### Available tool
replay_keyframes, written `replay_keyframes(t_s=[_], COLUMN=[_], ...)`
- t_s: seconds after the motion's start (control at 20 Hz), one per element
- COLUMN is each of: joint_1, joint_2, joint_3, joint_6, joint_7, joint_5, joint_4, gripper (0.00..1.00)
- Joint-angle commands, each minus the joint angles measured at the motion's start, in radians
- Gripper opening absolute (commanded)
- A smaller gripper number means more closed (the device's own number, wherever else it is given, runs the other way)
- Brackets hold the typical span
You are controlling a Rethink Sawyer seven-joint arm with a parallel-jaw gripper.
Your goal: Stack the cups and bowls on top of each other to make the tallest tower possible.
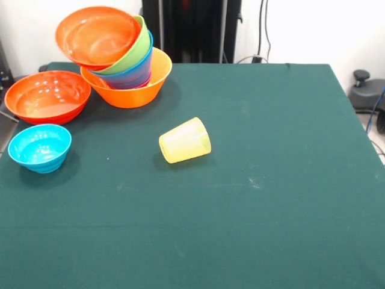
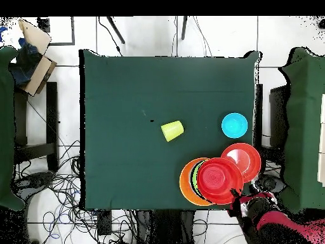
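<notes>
The tower (image 1: 129, 84) stands at the table's far left: a large light-orange bowl (image 2: 186, 182) holding a blue bowl (image 1: 137, 73), a lime green bowl (image 1: 133, 53) and a tilted orange bowl (image 1: 99, 35) on top (image 2: 219, 180). A red-orange bowl (image 1: 48, 96) sits alone beside it (image 2: 249, 155). A small cyan bowl (image 1: 39, 147) is nearer (image 2: 234, 125). The pale-yellow cup (image 1: 184, 140) lies on its side mid-table (image 2: 172, 131). My gripper (image 2: 249, 204) shows only in the overhead view, its fingers over the table's edge at the rim of the tower's top bowl. No magenta bowl shows plainly.
The green cloth table (image 1: 271, 180) stretches wide to the right of the cup. The black pedestal (image 1: 192, 27) stands behind the far edge. Cables (image 2: 57, 184) lie on the floor, and a box (image 2: 35, 60) sits beside the table.
</notes>
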Motion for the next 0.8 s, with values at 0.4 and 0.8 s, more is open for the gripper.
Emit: replay_keyframes(t_s=[0.4, 0.8], joint_1=[-0.021, 0.087], joint_2=[-0.071, -0.153], joint_3=[0.264, 0.328], joint_6=[0.051, 0.05], joint_7=[-0.077, 0.09], joint_5=[0.085, 0.14], joint_4=[0.098, 0.054], gripper=[1.0, 1.0])
